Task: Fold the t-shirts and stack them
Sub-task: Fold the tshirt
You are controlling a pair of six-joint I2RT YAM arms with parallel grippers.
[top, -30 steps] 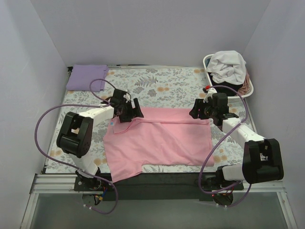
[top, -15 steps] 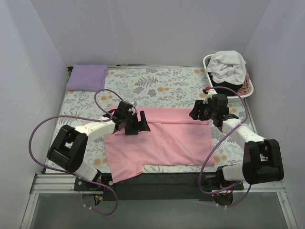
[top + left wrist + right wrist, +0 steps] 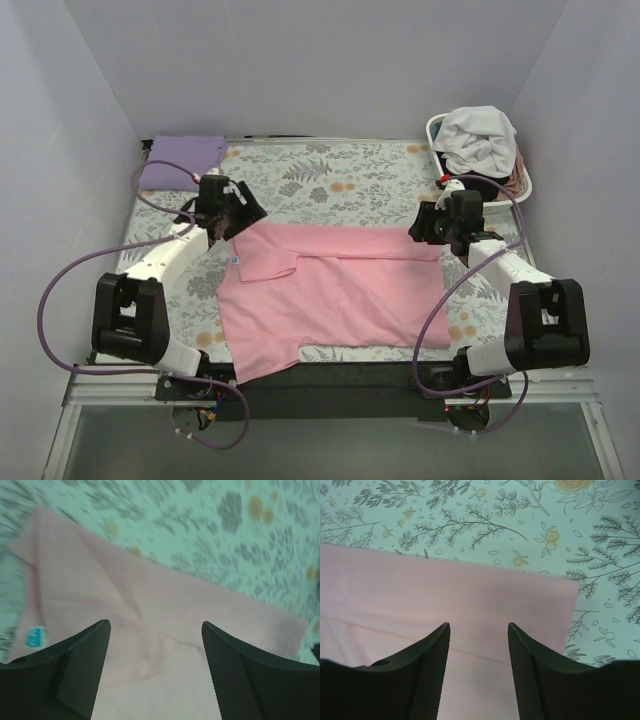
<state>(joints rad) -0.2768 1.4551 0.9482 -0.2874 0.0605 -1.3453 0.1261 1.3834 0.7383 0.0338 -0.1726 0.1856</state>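
Note:
A light pink t-shirt (image 3: 335, 293) lies spread on the floral table cover, its far strip folded over toward the middle. It fills the lower part of both wrist views. A folded lavender t-shirt (image 3: 180, 160) lies at the far left corner. My left gripper (image 3: 240, 212) is open and empty above the pink shirt's far left corner. My right gripper (image 3: 425, 226) is open and empty above its far right corner. A white t-shirt (image 3: 478, 138) is heaped in the basket.
The white laundry basket (image 3: 434, 128) stands at the far right corner with more clothes under the white one. The floral table cover (image 3: 330, 180) shows beyond the pink shirt. Purple cables loop beside both arms.
My left gripper has pulled back from over the shirt's middle to its far left corner. The left sleeve now lies folded onto the shirt. My right gripper has shifted slightly farther back.

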